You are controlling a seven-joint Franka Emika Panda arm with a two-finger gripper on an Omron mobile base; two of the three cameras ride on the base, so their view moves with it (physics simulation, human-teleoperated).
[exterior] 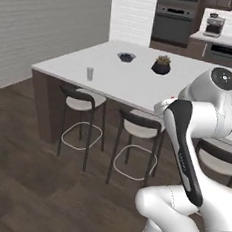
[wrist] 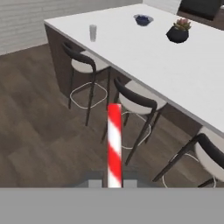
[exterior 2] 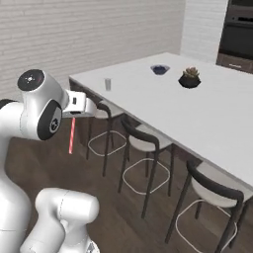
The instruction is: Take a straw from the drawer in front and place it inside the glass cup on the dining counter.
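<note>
The red-and-white striped straw [wrist: 114,144] rises straight up from between my finger tips in the hand view, with my gripper [wrist: 114,183] shut on it. Seen from the right base, the straw [exterior 2: 72,137] hangs down from the gripper [exterior 2: 74,116], above the wooden floor and well short of the counter. The small clear glass cup [exterior: 90,74] [exterior 2: 107,84] [wrist: 92,33] stands upright near the left corner of the white dining counter [exterior: 141,85] [exterior 2: 207,113] [wrist: 162,65], far ahead of the gripper. The drawer is out of view.
A dark blue bowl [exterior: 126,57] [exterior 2: 159,69] [wrist: 143,19] and a black plant pot [exterior: 161,65] [exterior 2: 189,79] [wrist: 178,33] stand further back on the counter. Black-framed stools [exterior: 82,100] [exterior 2: 143,141] [wrist: 83,63] line its near side, between me and the top. A built-in oven [exterior: 175,20] is at the back.
</note>
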